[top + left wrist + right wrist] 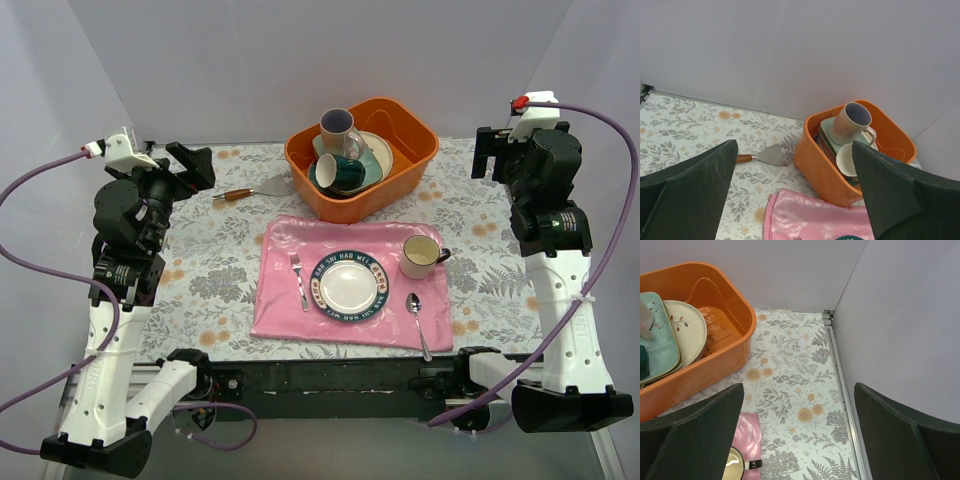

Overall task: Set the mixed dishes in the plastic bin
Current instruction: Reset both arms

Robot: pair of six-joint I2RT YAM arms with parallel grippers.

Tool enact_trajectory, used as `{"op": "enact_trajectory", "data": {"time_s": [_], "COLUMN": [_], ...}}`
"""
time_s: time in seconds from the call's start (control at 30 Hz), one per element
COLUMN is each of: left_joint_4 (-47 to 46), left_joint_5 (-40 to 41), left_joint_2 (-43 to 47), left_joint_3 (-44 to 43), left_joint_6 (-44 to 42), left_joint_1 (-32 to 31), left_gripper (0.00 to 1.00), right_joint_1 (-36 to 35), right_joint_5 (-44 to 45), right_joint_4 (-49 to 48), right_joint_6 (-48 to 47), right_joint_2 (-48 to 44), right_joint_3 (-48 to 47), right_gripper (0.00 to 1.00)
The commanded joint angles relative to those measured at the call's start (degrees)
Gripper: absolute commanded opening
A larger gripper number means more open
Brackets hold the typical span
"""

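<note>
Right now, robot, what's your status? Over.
Left end effector open, empty; right end effector open, empty. Mixed dishes stacked in plastic bin. Nothing in the way.

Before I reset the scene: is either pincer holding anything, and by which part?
Nothing is held: the left pincer and the right pincer are both open and empty, away from the plastic bin.

Bin (372, 205) at the far middle of the table (200, 255), plates (380, 152) and two mugs (339, 128) inside. Left of it, a spatula (252, 191). Before it, a cloth (285, 315) bearing, left to right, fork (299, 282), single plate (348, 287), spoon (420, 325); third mug (421, 256) behind the spoon.
</note>
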State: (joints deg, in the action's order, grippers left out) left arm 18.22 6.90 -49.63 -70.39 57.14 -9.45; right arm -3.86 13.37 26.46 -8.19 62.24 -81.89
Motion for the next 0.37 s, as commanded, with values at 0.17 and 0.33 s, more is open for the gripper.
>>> {"op": "enact_trajectory", "data": {"time_s": [0.17, 0.33], "left_joint_4": [-3.4, -4.7], "left_joint_5": [-0.5, -1.5], "left_joint_2": [0.6, 0.8], "left_joint_3": [0.9, 1.5], "left_joint_6": [-1.3, -1.4], "left_joint_1": [0.2, 0.2], "left_gripper": [0.98, 0.98], "right_joint_1": [0.1, 0.2], "right_joint_5": [-0.2, -2.7], "right_joint_4": [-3.6, -3.9], "right_joint_6": [-0.3, 0.2], "right_joint_2": [-0.4, -1.1], "right_joint_3": [-0.2, -0.8], "right_gripper": [0.98, 0.99]}}
